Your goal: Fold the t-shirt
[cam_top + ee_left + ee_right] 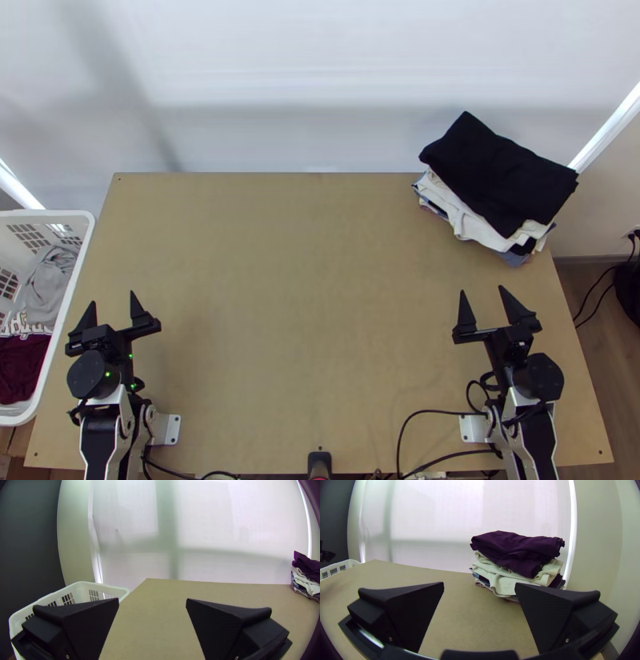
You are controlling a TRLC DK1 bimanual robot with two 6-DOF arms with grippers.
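Both pairs of jaws stand apart, but the grey cloth (50,284) (likely the t-shirt) lies bunched beside maroon cloth (20,368) in the basket (56,214), so a deep grab could snag both.

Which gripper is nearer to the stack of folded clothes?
The right gripper, open on the near side of the stack; the left gripper, also open, is well away, beside the white basket.
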